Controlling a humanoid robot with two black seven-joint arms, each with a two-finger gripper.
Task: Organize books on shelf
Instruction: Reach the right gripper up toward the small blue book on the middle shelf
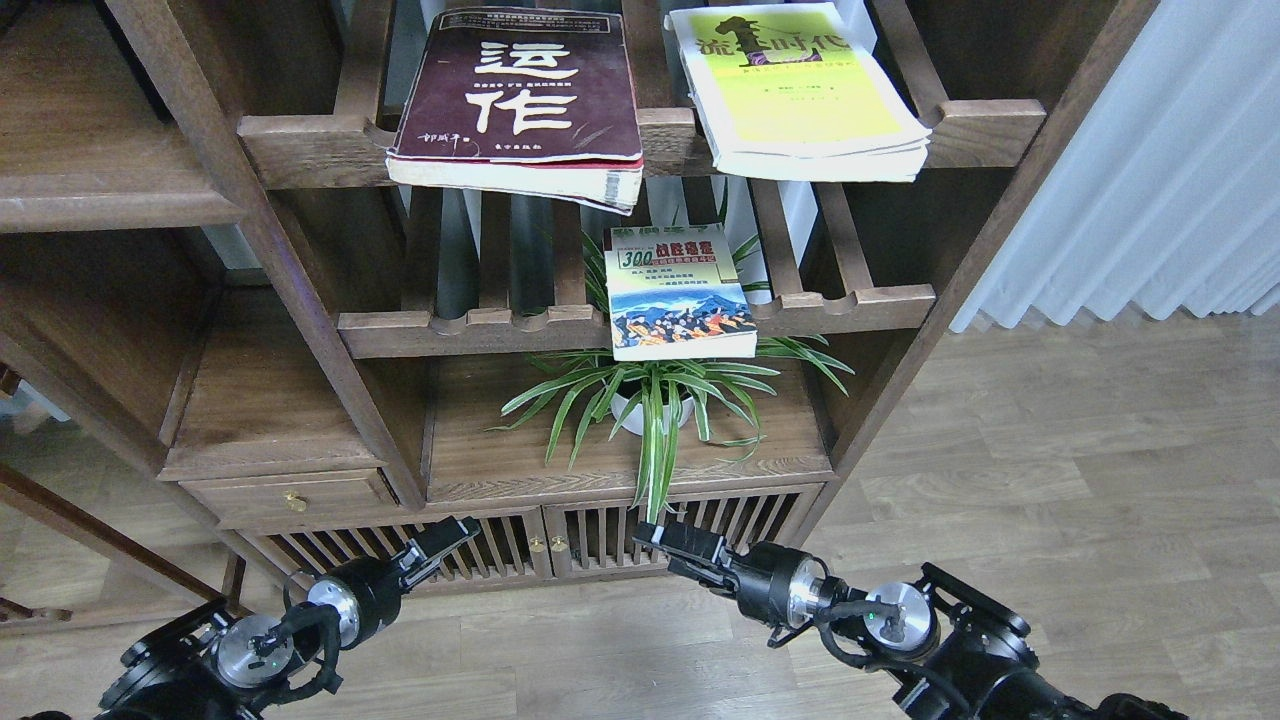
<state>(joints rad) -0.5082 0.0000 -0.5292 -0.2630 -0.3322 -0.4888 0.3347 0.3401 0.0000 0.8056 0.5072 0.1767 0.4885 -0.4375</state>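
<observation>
Three books lay flat on the slatted racks of a big dark wood bookcase. The thick maroon book (520,100) with big white Chinese letters sat on the top rack (310,150), toward the left, and its near edge stuck out past the notched front rail. Near it on the right, not touching, was the lime-yellow book (800,90), on the same rack and turned a little crooked. The small white-green book (678,292) marked "300" sat one rack lower (450,330), below the gap between the other two, and it also hung out over the front rail. Under it a leafy green plant (650,400) in a white pot stood on a flat board. The solid shelf (90,190) with the rounded front edge was far over on the left side, and no book was on the part that showed. Both arms were low, down by the cabinet doors (the ones with thin bars). The left gripper (450,535) pointed up and to the right and held nothing, but it looked so dark and small that I could not tell how far open it was. The right gripper (660,540) pointed up and to the left, well below the books, and held nothing either, and I could not tell its fingers apart.
</observation>
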